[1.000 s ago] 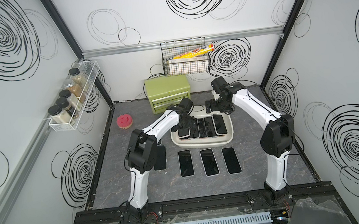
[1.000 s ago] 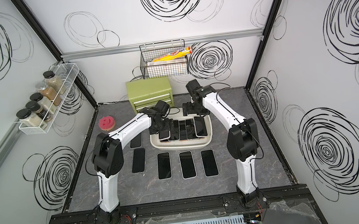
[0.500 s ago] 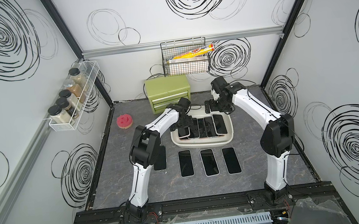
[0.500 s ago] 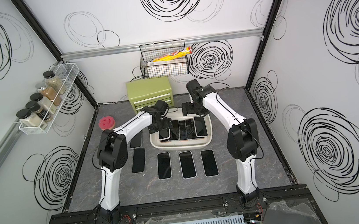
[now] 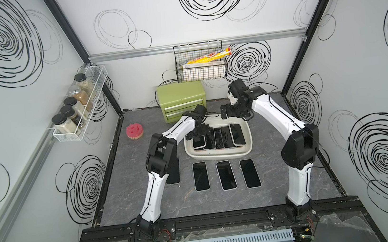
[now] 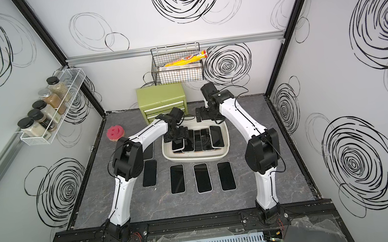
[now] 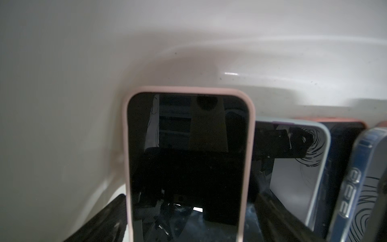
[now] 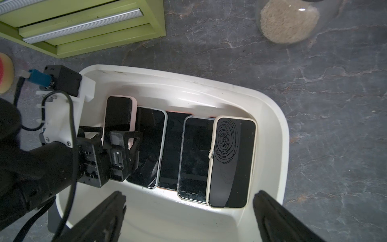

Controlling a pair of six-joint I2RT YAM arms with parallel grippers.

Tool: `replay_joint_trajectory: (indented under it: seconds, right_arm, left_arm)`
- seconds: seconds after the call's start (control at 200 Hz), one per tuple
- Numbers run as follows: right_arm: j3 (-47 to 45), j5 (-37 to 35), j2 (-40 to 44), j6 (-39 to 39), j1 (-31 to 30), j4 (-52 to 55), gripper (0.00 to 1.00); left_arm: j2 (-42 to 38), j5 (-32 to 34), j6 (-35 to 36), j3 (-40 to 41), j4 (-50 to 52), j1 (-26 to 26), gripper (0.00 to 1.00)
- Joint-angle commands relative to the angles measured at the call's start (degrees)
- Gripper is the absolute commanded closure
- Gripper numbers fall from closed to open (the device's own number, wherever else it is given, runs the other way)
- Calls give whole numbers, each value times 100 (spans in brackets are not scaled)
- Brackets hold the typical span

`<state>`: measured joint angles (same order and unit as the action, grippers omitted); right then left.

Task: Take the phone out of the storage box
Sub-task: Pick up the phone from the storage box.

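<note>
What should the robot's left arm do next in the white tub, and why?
Probably close its jaws on the pink-cased phone. The left arm reaches into the shallow white plastic tub. Its jaws stand open and seem to sit either side of that phone, at the end of the row. Nothing is gripped yet, so lifting would bring nothing out.

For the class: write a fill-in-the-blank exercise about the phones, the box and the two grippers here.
The storage box holds ___ phones.
The end phone beneath the left gripper has a ___ case.
The left gripper and the right gripper both have ___ jaws.
The two-drawer chest is ___.
Missing words: five; pink; open; green.
</note>
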<state>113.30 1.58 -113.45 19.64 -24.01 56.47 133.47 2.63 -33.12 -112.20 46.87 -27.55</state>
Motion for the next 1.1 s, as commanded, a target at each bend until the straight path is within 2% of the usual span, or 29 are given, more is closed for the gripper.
replay_joint_trajectory:
  seconds: [0.0, 0.15, 0.38, 0.541, 0.731, 0.866, 1.006, 1.096]
  right_arm:
    - [194, 8, -98, -83, 19, 110, 1]
    - [192, 60, -99, -83, 19, 101, 1]
    - [105, 137, -73, -74, 9, 88, 3]
    - [81, 163, -46, -39, 11, 53, 3]
    - [-6, 316, 13, -2, 9, 7, 3]
    - [-328, 752, 139, 43, 10, -109, 3]
    - [-1072, 1762, 552, 271, 19, -705, 2]
    - [-1867, 2513, 920, 543, 28, -1399, 2]
  left_arm:
    - [219, 212, 86, -88, 221, 234, 1]
    - [318, 216, 111, -101, 170, 241, 2]
    - [314, 177, 144, -83, 35, 242, 23]
    - [267, 150, 165, -150, 6, 255, 30]
    - [48, 202, 223, -220, 15, 259, 44]
    - [-122, 201, 259, -359, 65, 256, 51]
    - [-310, 194, 254, -464, 129, 260, 54]
    - [-446, 158, 279, -531, 172, 258, 55]
